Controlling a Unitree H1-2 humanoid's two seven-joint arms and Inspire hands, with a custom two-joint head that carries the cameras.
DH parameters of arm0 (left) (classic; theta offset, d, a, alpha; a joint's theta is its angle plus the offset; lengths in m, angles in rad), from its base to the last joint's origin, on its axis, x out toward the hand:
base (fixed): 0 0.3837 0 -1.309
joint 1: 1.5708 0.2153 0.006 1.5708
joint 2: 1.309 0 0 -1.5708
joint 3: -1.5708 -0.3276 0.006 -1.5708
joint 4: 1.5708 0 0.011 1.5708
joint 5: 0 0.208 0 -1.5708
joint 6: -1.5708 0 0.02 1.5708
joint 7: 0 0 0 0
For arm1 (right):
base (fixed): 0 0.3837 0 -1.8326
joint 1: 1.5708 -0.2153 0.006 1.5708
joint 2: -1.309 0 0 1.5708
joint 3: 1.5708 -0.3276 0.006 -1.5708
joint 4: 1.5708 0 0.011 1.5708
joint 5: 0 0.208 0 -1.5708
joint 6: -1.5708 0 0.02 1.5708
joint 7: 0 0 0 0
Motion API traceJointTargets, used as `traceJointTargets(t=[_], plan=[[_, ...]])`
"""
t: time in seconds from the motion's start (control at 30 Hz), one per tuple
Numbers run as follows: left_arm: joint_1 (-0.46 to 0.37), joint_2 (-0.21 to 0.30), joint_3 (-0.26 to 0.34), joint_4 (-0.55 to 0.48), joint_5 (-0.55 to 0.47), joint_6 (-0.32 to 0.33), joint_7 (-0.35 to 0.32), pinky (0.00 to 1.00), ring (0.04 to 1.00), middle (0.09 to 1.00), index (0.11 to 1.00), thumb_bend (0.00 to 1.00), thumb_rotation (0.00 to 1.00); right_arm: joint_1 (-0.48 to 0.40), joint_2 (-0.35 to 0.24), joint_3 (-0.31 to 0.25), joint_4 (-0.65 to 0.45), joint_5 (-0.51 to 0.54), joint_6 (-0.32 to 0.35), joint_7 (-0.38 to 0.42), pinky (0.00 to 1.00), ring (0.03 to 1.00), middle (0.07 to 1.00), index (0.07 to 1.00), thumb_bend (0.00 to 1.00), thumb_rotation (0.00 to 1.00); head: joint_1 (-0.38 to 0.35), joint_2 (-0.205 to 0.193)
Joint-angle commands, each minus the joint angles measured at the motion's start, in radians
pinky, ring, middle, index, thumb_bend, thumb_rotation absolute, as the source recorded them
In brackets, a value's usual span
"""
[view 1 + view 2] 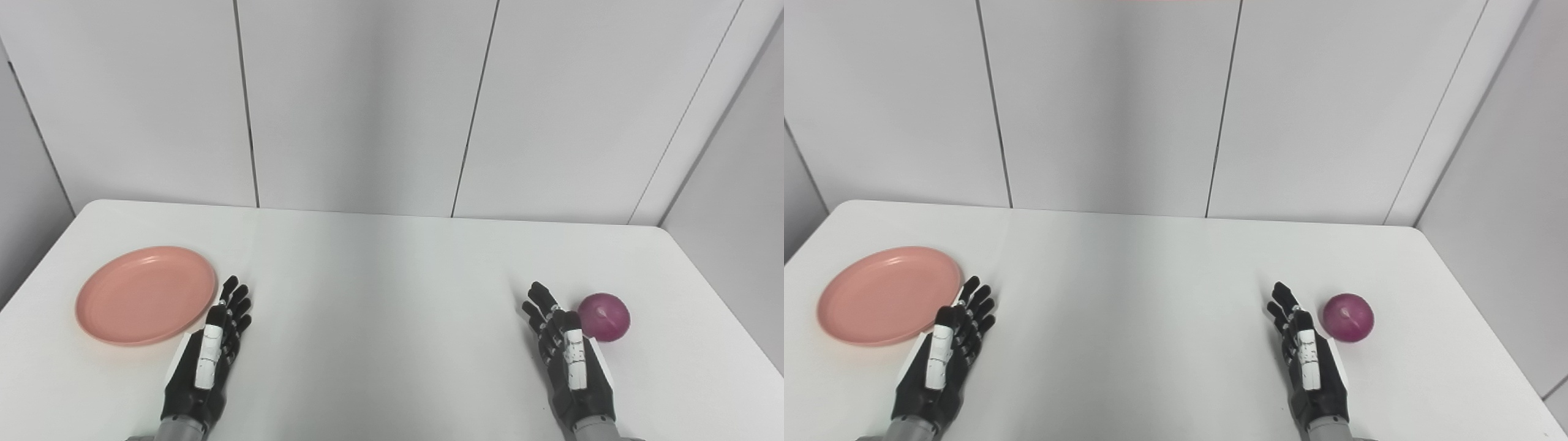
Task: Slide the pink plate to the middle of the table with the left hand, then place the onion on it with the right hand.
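A round pink plate (146, 295) lies flat on the left side of the white table (380, 275). Just right of its rim rests my left hand (211, 352), open, fingers stretched forward and holding nothing. A purple-red onion (604, 316) sits on the right side of the table. My right hand (566, 355) is beside it on its left, open and flat-edged, fingers pointing away from me and close to the onion without gripping it.
Grey wall panels (367, 104) stand behind the table's far edge. The right table edge (1488, 318) runs close to the onion, with another wall beyond it. Bare white tabletop stretches between the two hands.
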Motion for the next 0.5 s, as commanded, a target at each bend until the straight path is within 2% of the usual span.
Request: traceJointTargets(t=[0.0, 0.47], plan=[[0.023, -0.001, -0.004, 0.030, 0.002, 0.051, 0.003, 1.00, 1.000, 1.000, 1.000, 0.91, 0.98, 0.079, 0.012, 0.002, 0.085, -0.001, -0.021, 0.007, 1.00, 0.940, 0.940, 0.911, 0.96, 0.96, 0.001, 0.000], [0.023, 0.003, -0.006, 0.029, 0.000, 0.058, 0.000, 1.00, 1.000, 1.000, 1.000, 0.91, 0.98, 0.080, 0.012, 0.000, 0.082, 0.005, -0.017, 0.010, 1.00, 0.934, 0.934, 0.911, 0.97, 0.95, 0.001, 0.002]])
